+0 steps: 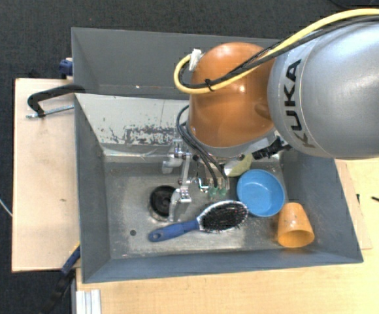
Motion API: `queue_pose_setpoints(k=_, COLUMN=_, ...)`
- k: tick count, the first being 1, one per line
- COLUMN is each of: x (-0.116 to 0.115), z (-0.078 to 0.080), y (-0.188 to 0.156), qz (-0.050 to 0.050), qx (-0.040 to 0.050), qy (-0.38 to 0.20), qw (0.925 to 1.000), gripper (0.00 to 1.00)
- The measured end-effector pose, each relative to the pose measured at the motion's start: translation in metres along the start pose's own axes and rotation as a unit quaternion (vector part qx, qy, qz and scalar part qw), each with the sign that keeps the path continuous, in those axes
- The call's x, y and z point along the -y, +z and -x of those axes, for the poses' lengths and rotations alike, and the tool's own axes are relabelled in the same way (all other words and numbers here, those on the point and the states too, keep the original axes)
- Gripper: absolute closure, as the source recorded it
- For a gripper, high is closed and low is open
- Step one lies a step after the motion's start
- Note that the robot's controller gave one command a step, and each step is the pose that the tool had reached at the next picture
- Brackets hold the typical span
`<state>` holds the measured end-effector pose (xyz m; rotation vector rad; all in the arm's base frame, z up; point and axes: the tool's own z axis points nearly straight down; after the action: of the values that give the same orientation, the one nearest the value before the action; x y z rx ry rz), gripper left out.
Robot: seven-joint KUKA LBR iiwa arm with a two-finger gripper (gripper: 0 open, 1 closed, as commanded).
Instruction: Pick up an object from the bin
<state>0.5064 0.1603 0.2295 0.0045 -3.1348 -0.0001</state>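
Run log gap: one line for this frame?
claw: down beside black round thing | nearby: blue-handled brush, blue bowl, orange cup | grasp: unclear

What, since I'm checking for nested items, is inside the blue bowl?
Inside the blue bowl only its own bare blue surface shows; nothing lies in the visible part. The arm covers its upper left rim, so what is there cannot be seen.

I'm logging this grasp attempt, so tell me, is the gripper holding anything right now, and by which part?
It cannot be told. The gripper is down between the black round object and the blue-handled hairbrush, close to both.
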Motion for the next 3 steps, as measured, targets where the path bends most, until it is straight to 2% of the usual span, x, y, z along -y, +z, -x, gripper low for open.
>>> queue_pose_setpoints(k=1, x=0.054, z=0.026, y=0.139, qz=0.002, qx=0.0064, qy=-0.033, qw=0.9994, gripper=0.00)
queue_pose_setpoints(k=2, x=0.051, z=0.022, y=0.141, qz=0.004, qx=-0.0010, qy=-0.034, qw=0.9994, gripper=1.00)
queue_pose_setpoints(k=3, x=0.055, z=0.027, y=0.037, qz=0.001, qx=0.0102, qy=-0.057, qw=0.9983, gripper=1.00)
